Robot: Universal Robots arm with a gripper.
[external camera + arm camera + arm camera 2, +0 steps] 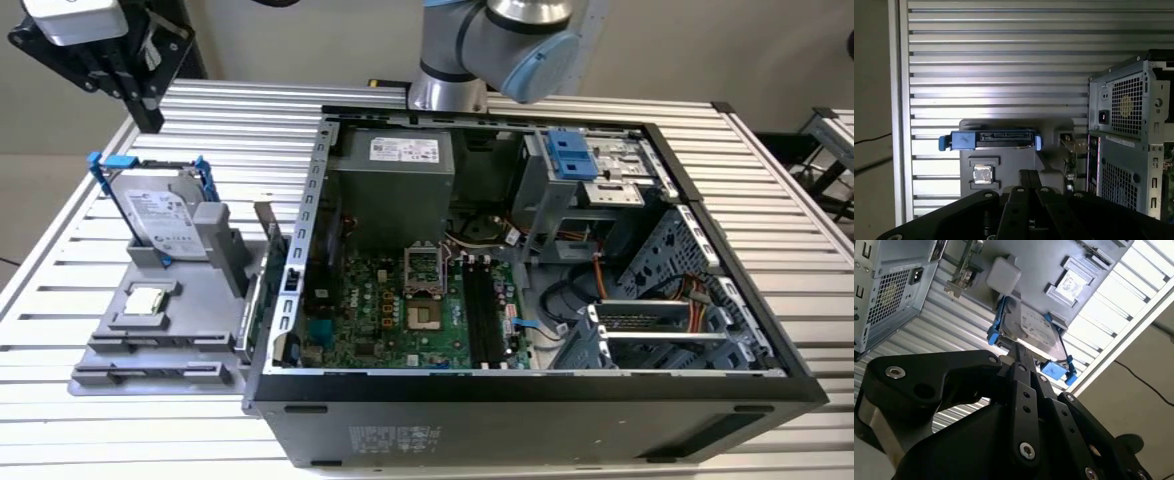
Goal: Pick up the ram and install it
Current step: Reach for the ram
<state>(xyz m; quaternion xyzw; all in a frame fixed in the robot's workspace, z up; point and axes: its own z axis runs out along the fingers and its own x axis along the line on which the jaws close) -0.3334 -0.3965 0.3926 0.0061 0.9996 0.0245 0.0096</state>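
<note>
My gripper (143,115) hangs high over the far corner of the table at the exterior view's left, away from the open computer case (534,400). Its black fingers (1021,375) lie together with nothing between them, shut, in both wrist views (1029,175). A thin dark board that seems to be an expansion card stands on edge in the grey holder (160,345), close beside the case wall; I see it edge-on in the first wrist view (1070,157). The motherboard's long black slots (483,315) lie inside the case.
A silver hard drive with blue rails (163,215) stands upright in the holder, directly below the fingers (1029,330). A small square chip (147,300) rests in front of it. The arm's base (447,80) stands behind the case on the slatted metal table (240,130).
</note>
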